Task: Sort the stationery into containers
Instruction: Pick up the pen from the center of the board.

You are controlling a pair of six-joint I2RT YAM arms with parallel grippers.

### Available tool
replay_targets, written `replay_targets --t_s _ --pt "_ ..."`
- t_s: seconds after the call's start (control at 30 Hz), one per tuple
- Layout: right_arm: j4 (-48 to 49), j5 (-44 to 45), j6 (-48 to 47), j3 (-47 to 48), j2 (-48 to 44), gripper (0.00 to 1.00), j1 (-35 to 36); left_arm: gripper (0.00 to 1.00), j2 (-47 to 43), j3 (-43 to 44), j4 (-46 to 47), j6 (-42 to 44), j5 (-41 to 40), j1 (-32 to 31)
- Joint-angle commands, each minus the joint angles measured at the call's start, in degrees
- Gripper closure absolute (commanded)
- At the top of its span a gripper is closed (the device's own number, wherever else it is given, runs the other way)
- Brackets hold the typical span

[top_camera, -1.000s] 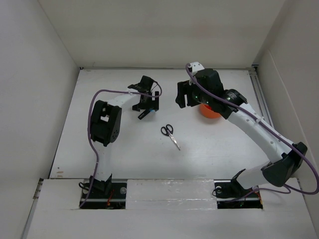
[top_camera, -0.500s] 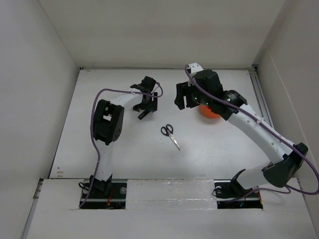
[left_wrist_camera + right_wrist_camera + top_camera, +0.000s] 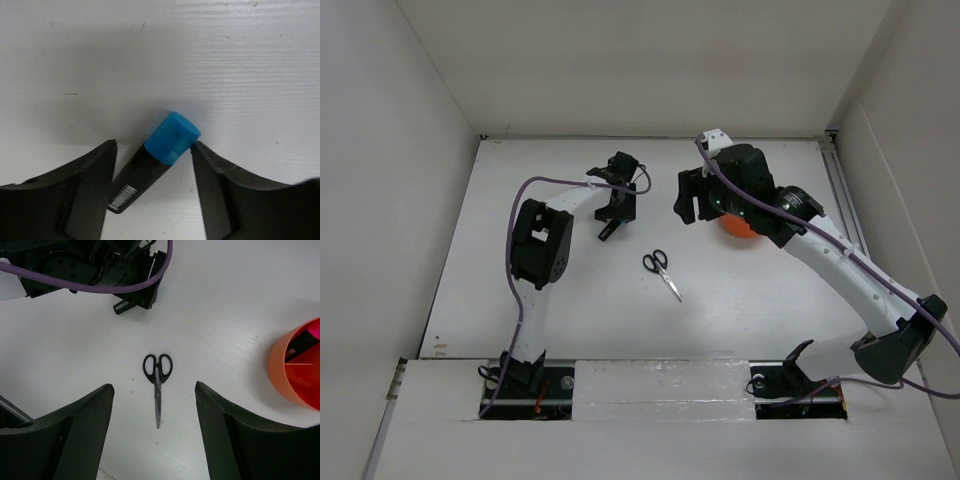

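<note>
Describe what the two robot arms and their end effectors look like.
The left arm and right arm share white links, bulky black joint housings and a purple cable looped alongside. The left end effector and right end effector are matte black, each with two broad wedge-shaped fingers.

left pincer parted, right pincer spread wide
</note>
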Motion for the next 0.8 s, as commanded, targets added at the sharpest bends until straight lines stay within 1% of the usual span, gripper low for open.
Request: replay_targets --t_s 0.0,0.07,0.1,0.13,0.17,0.2,0.27,0.3,0.37,0.4,0.5,0.6,0.63,0.67,0.77 --pt "0.49 0.75 -0.52 0.18 -2.3 0.28 0.61 0.48 2.47 0.32 -3.18 0.02 -1.6 -0.48" --pt "0.49 0.76 -0.52 0.18 -2.83 0.29 0.61 0.51 2.47 -0.21 -3.18 0.02 -1.08 -0.48" --pt "0.49 0.76 -0.52 0.18 -3.35 0.29 0.61 0.51 2.47 -0.21 -3.18 0.02 -1.07 -0.48" --pt "0.49 0.76 -0.52 0.18 -3.35 0.29 0.61 0.55 2.47 -0.21 -3.18 0.02 -1.07 -0.48" --pt "0.49 0.76 -0.52 0.18 -3.35 0.29 0.61 0.66 2.47 -0.99 -3.18 -0.5 -1.07 -0.48" --pt "0.49 0.76 -0.52 0.18 -3.35 0.29 0.61 0.7 2.47 -1.79 -3.18 -0.5 -1.07 -0.48" --pt "0.49 0.76 -0.52 0.79 -3.35 0.29 0.61 0.75 1.85 -3.02 -3.18 -1.11 -1.07 -0.48" --pt "0.49 0.76 -0.52 0.79 -3.35 0.29 0.61 0.85 1.85 -3.02 -3.18 -1.12 -1.07 -0.48" --pt "0.49 0.76 -0.52 0.79 -3.35 0.29 1.14 0.98 1.85 -3.64 -3.18 -1.73 -1.07 -0.48" --pt "0.49 0.76 -0.52 0.79 -3.35 0.29 1.14 1.0 1.85 -4.25 -3.18 -1.74 -1.07 -0.48" --pt "1.1 0.23 -0.52 0.27 -2.83 0.29 1.14 1.0 1.85 -4.25 -3.18 -3.05 -3.0 -0.48" --pt "2.51 -2.57 0.01 -0.79 -2.21 0.29 0.44 1.0 1.16 -3.73 -5.37 -5.77 -6.43 0.92" --pt "3.47 -4.15 1.49 -0.79 -2.21 0.29 -0.08 1.0 -0.16 -3.03 -6.24 -6.47 -7.04 1.97" --pt "5.39 -8.78 1.51 -1.57 -2.21 0.29 -0.79 1.0 -1.3 -2.5 -6.25 -7.09 -7.05 2.59" --pt "10.92 -16.88 2.99 -5.17 -2.73 0.29 -4.04 1.0 -7.27 -0.49 -5.73 -7.8 -4.77 3.39"
